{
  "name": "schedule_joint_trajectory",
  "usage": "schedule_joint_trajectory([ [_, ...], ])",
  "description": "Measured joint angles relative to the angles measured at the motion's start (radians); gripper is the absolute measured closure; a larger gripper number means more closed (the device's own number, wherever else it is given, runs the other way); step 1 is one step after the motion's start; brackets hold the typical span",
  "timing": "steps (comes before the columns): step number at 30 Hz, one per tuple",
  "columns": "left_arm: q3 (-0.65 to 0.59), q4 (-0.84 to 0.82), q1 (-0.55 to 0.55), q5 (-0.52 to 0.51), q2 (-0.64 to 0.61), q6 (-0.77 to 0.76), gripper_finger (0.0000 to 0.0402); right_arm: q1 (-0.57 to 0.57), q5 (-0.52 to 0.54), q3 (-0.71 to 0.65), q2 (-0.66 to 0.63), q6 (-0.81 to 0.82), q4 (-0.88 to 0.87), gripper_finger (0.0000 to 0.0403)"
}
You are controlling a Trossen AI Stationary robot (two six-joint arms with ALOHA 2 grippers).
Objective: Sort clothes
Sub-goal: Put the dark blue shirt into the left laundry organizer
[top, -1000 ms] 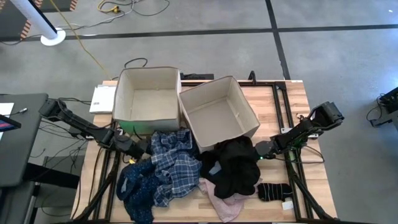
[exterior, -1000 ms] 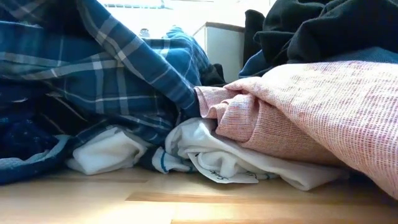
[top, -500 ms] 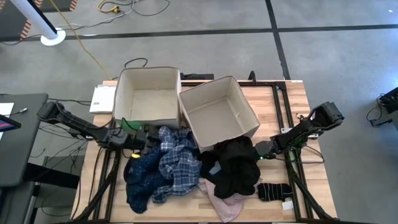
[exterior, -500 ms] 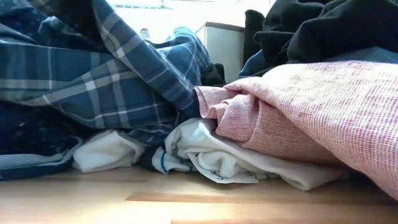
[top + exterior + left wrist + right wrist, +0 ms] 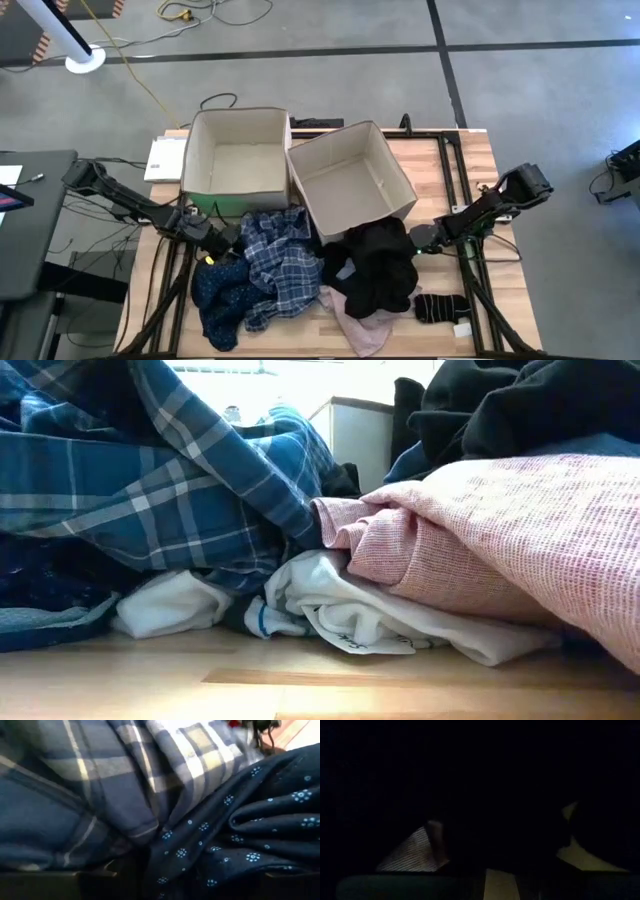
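Observation:
A blue-and-white plaid shirt point(image 5: 280, 265) and a dark blue patterned piece point(image 5: 220, 300) lie heaped on the table's left half. A large black garment point(image 5: 380, 265) lies right of them, over a pink piece point(image 5: 355, 325). Black socks point(image 5: 440, 307) lie at the near right. White pieces point(image 5: 350, 610) lie under the pink one point(image 5: 500, 540). My left gripper point(image 5: 225, 245) is sunk into the heap's left edge, where the plaid shirt point(image 5: 100, 770) meets the dark blue piece point(image 5: 240, 835). My right gripper point(image 5: 422, 240) is at the black garment's right edge; its wrist view is dark. My left gripper holds the dark blue patterned piece at its far edge point(image 5: 170, 845), right beside the plaid shirt. It comes in low from the table's left. The cloth hides the fingertips, so the layers cannot be told. The piece lies slack on the table.
Two beige fabric boxes point(image 5: 238, 155) point(image 5: 350, 185) stand open side by side at the far edge, just behind the heap. A small white piece point(image 5: 462, 329) lies by the socks. Bare wood shows at the table's far right point(image 5: 470, 170).
My left gripper rose toward the far boxes, drawing the dark blue piece and plaid shirt up into a bunch. It then came back down toward the near left, and the heap spread out again. The black garment and pink piece stayed put.

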Motion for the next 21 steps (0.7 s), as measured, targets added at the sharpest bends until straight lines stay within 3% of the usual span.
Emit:
schedule_joint_trajectory([
  [9,0.0,-0.095,-0.103,0.055,0.0,-0.166,0.0191,-0.021,0.001,0.0,0.0,0.0,0.0,0.0301],
  [17,0.0,0.051,-0.152,0.095,0.0,-0.272,0.0191,-0.021,0.001,0.0,0.0,0.0,0.0,0.0301],
  [21,0.015,0.028,-0.155,0.097,0.0,-0.271,0.0191,-0.021,0.002,0.0,0.0,0.0,0.0,0.0301],
])
